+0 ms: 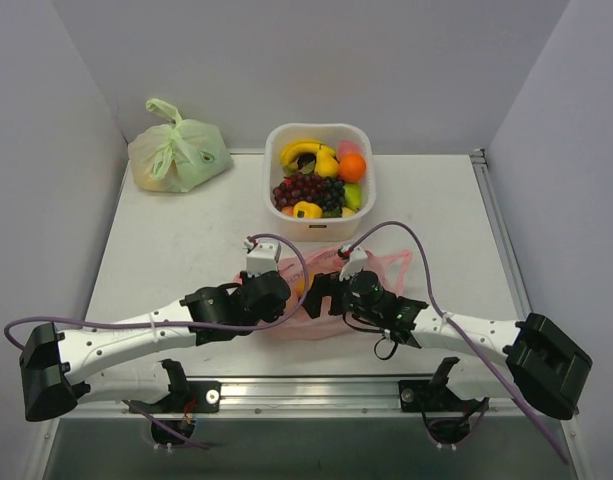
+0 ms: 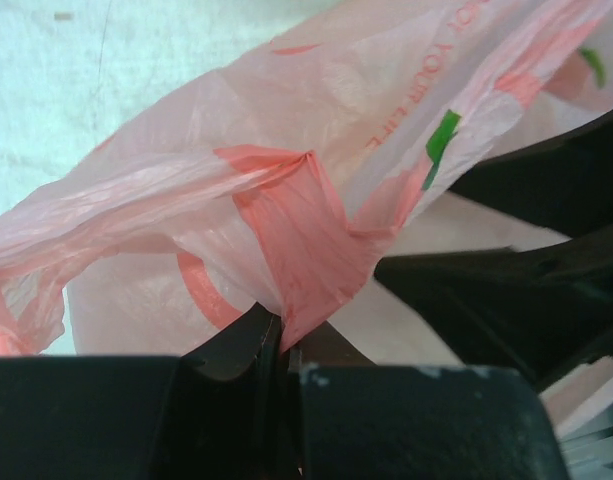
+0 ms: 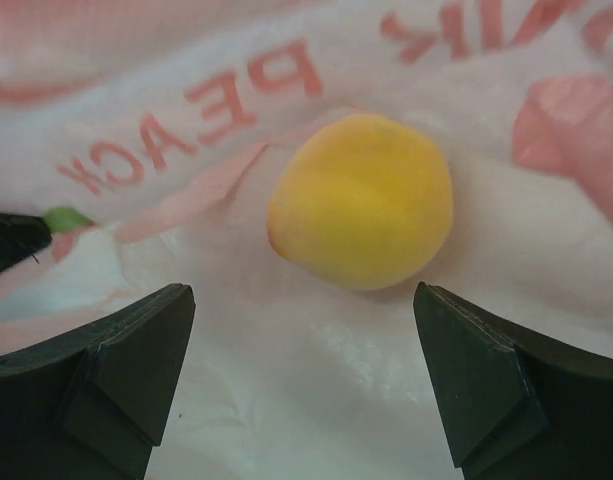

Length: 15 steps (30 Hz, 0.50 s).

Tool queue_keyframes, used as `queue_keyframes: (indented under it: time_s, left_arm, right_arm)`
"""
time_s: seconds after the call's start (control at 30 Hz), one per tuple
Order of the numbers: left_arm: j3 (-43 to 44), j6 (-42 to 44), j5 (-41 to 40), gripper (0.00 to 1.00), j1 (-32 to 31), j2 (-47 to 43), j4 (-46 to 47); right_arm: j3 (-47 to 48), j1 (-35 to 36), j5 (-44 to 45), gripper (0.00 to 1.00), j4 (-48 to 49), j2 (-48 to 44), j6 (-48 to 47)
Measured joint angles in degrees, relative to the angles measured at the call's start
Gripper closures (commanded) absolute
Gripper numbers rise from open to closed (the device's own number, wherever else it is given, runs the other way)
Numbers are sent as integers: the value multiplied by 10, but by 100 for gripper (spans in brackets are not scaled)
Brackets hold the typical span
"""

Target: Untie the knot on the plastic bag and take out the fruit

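Right tool [image 3: 301, 300] stands wide, its two dark fingers on either side of a yellow-orange peach [image 3: 361, 200] without touching it. The peach lies on the thin pink film of the plastic bag [image 3: 286, 400], below red printed letters. Left tool [image 2: 274, 335] is narrow and pinches a darker pink folded strip of the same bag; the strip rises from between its jaws, pulled tight. Whether this strip is part of the knot, I cannot tell. From above, the plastic bag lies on the tabletop [image 1: 176, 250] near its front edge, partly under both tools. Behind it is a white basket [image 1: 321, 229] full of fruit, and a pale green bag [image 1: 181, 155] is in the far left corner.
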Motion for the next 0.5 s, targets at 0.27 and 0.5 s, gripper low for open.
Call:
queue_keyframes:
  time_s: [0.27, 0.5]
  left_arm:
    - [-35, -43, 37, 100, 1, 4, -28]
    - [-35, -46, 47, 100, 1, 15, -29]
  right_arm:
    - [50, 10, 21, 3, -24, 52, -31]
    - [105, 35, 61, 0, -42, 109, -66]
